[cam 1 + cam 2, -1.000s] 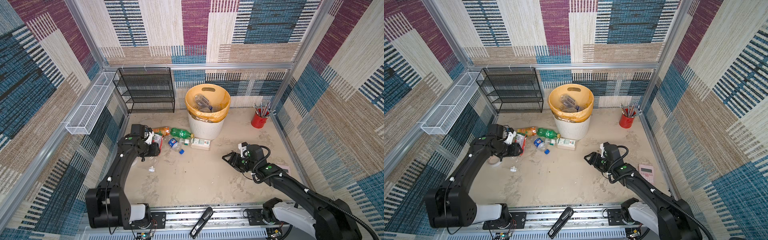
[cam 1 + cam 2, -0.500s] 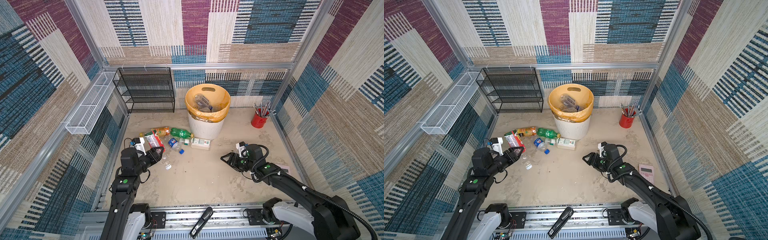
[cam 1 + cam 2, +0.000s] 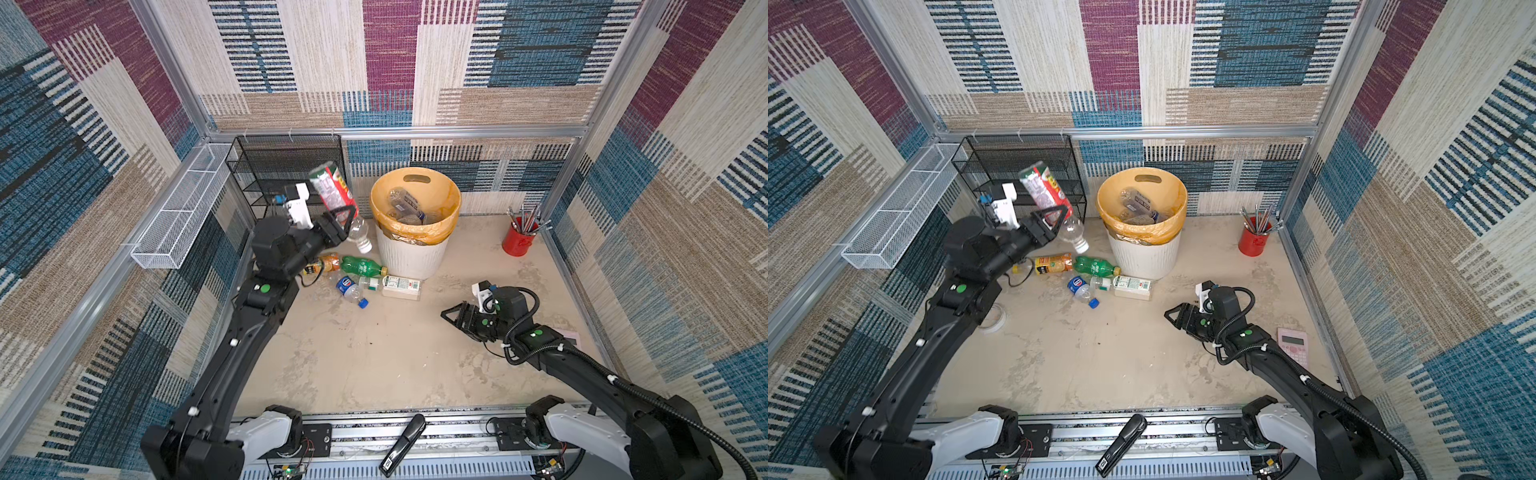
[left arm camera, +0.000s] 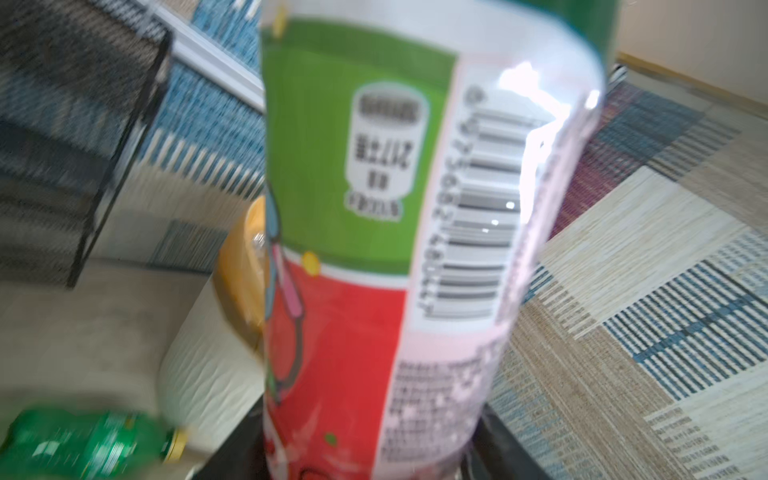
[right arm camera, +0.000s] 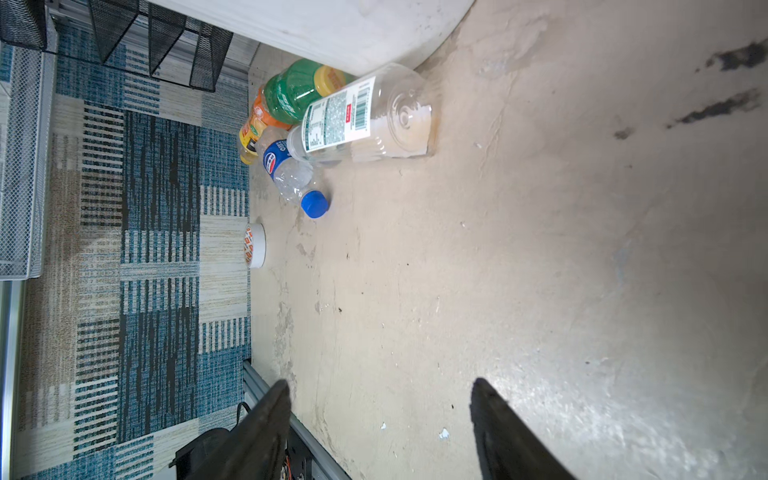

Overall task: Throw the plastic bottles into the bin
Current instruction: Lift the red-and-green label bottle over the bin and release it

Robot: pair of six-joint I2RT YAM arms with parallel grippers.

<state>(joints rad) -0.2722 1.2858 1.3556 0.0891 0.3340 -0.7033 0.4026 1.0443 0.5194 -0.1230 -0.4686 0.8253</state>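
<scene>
My left gripper [image 3: 343, 218] [image 3: 1052, 218] [image 4: 374, 449] is raised just left of the bin [image 3: 411, 257] [image 3: 1142, 257], shut on a plastic bottle [image 3: 332, 189] [image 3: 1042, 187] [image 4: 374, 208] with a red and green label. The bottle stands base up with its neck hanging below the jaws. The bin holds several bottles. A green bottle [image 3: 361, 266] [image 5: 291, 91], an orange one [image 3: 326, 264], a blue-labelled one [image 3: 349, 289] [image 5: 291, 174] and a clear white-labelled one [image 3: 399, 286] [image 5: 361, 116] lie on the floor beside the bin. My right gripper [image 3: 449, 313] [image 5: 378, 390] hovers low, open and empty.
A black mesh rack [image 3: 286, 170] stands behind the left gripper, with a white wire basket [image 3: 183, 220] on the left wall. A red pencil cup [image 3: 519, 239] sits at the back right. A pink calculator [image 3: 1293, 345], a tape roll [image 5: 254, 245] and a stapler [image 3: 401, 444] are also here.
My left arm has lifted from floor level by the left wall, carrying the red and green bottle up and right towards the bin. The right arm has barely moved.
</scene>
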